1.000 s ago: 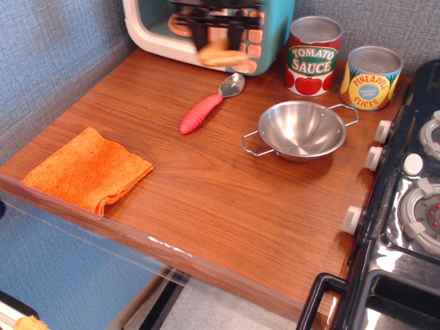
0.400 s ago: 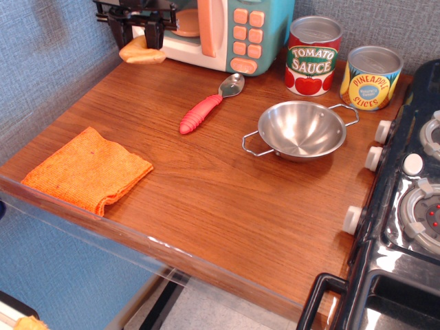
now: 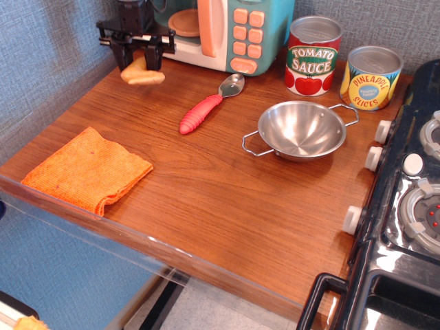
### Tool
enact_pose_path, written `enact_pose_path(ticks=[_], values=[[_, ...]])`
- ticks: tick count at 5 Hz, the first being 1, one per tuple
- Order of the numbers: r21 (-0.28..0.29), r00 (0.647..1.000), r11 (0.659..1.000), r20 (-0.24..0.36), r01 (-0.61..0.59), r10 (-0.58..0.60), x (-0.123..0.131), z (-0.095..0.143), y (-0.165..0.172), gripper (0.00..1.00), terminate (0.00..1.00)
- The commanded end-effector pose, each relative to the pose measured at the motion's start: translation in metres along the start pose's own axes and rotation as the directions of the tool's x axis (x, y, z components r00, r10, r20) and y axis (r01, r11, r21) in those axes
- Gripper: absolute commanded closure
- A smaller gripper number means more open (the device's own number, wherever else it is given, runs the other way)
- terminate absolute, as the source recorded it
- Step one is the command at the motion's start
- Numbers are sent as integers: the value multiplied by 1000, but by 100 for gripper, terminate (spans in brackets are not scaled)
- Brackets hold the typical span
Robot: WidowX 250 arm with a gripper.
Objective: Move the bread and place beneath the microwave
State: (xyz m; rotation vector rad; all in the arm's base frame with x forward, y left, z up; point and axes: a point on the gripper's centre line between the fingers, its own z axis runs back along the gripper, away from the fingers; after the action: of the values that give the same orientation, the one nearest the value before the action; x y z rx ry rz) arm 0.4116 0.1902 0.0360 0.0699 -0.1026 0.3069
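Note:
The tan-orange bread (image 3: 142, 73) is held by my black gripper (image 3: 139, 58) at the back left of the wooden table, just in front of the left end of the microwave (image 3: 227, 31). The fingers close around the bread's top. The bread hangs at or just above the table surface; I cannot tell whether it touches. The microwave is teal and white with a peach handle, peach buttons and an orange plate inside.
A red-handled spoon (image 3: 206, 106) lies in front of the microwave. A steel bowl (image 3: 301, 129) sits mid-right. Tomato sauce can (image 3: 313, 55) and pineapple can (image 3: 370, 77) stand at the back right. An orange cloth (image 3: 88, 169) lies front left. A toy stove (image 3: 412, 206) borders the right.
The gripper carried the bread from in front of the microwave's buttons leftward to the left end, then lowered and came slightly forward toward the table.

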Motion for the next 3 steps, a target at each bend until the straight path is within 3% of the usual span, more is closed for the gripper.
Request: enact_pose_path(ticks=[1,2,3], values=[[-6,998,1000,59,-25,25,15,10,8,0,0],[-18,998,1000,56,-12,13,16,15,4,0,0],[-34,998,999,68,-9,12,13,45,2,0,0]])
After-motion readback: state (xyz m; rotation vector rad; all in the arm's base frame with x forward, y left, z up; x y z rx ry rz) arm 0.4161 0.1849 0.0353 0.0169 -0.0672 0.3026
